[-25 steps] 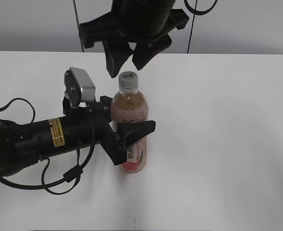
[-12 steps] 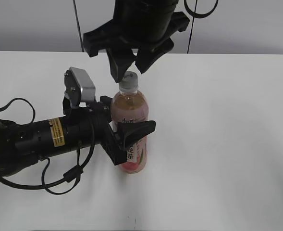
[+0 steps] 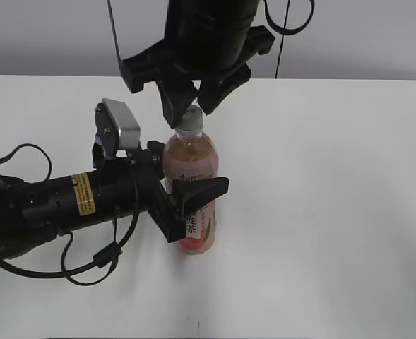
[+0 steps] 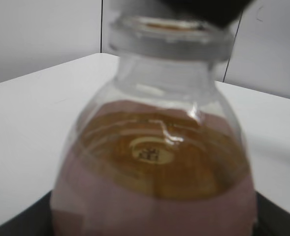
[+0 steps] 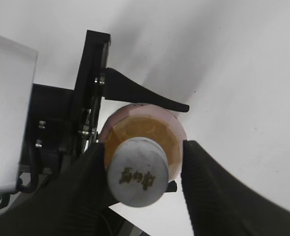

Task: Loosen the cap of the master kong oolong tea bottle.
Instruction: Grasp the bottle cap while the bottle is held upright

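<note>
The master kong oolong tea bottle (image 3: 191,185) stands upright on the white table (image 3: 335,212). My left gripper (image 3: 193,175) comes in from the left and is shut on its body at the pink label. The bottle (image 4: 154,167) fills the left wrist view. The white cap (image 3: 190,123) sits on the neck. My right gripper (image 3: 191,109) hangs over it, open, with one finger on each side of the cap. From the right wrist, the cap (image 5: 136,178) lies between the black fingers (image 5: 85,191): the left one is against it and the right one stands apart.
The left arm's black body and looped cables (image 3: 87,261) lie across the table's left front. A grey wall (image 3: 370,35) runs behind the far edge. White table surface stretches to the right of the bottle.
The right gripper has come down from above the bottle until its fingertips flank the cap. The left gripper and the bottle have not moved.
</note>
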Tool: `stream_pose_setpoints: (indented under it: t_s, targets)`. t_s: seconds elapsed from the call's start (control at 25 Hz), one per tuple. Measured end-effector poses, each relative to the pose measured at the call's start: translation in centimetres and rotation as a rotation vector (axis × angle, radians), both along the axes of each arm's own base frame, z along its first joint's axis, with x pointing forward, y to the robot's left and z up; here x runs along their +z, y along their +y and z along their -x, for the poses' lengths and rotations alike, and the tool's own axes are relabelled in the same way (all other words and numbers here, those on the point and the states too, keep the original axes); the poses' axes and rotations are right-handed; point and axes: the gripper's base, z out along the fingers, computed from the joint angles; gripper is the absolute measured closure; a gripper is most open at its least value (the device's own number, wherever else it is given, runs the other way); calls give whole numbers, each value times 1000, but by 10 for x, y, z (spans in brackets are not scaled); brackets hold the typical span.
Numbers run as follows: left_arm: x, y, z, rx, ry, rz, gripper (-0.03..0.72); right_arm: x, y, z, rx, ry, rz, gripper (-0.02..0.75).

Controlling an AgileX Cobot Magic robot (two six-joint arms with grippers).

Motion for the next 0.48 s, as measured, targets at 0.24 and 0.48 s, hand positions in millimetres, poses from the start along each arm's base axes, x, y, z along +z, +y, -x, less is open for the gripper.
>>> stream_pose_setpoints:
  t_s: [0.24,0.48]
  targets:
    - [0,0,0,0,0,0,246,-1,2,1,13,15,-11,435]
    - [0,0,0,0,0,0,246,-2,2,1,69,3,0,458]
